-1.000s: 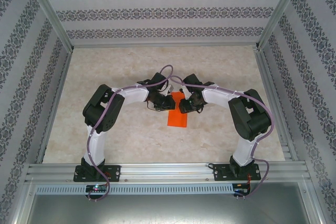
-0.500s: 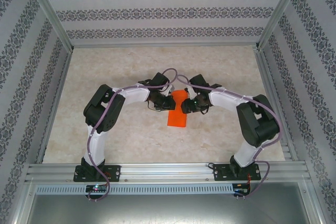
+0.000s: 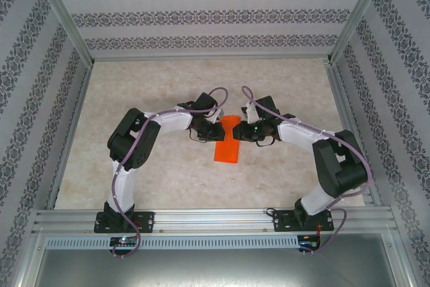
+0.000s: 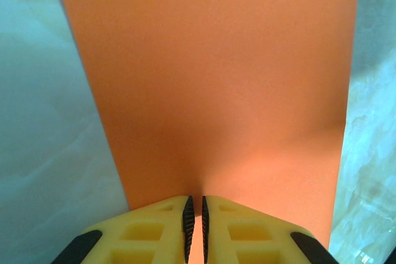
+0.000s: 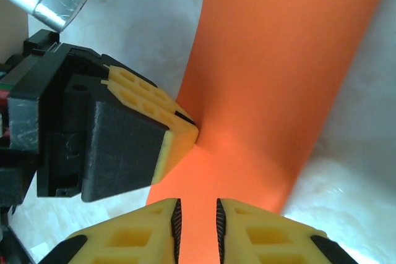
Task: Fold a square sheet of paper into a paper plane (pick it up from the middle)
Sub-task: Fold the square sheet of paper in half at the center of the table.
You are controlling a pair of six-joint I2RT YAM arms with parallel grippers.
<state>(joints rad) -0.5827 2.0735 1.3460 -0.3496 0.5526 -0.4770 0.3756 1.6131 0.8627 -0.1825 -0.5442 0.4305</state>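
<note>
The orange paper [image 3: 227,140] is in the middle of the table [image 3: 154,78]. It is folded into a long strip that runs from the near side of the table toward the far side.

The left gripper [image 3: 216,130] is also over the middle of the table. Its jaws are nearly closed and press on the paper inside its left edge.

The right gripper [image 3: 240,132] is at the paper's right edge. Its jaws stand a little apart, with orange paper showing in the gap. I cannot tell if they squeeze it.
</note>
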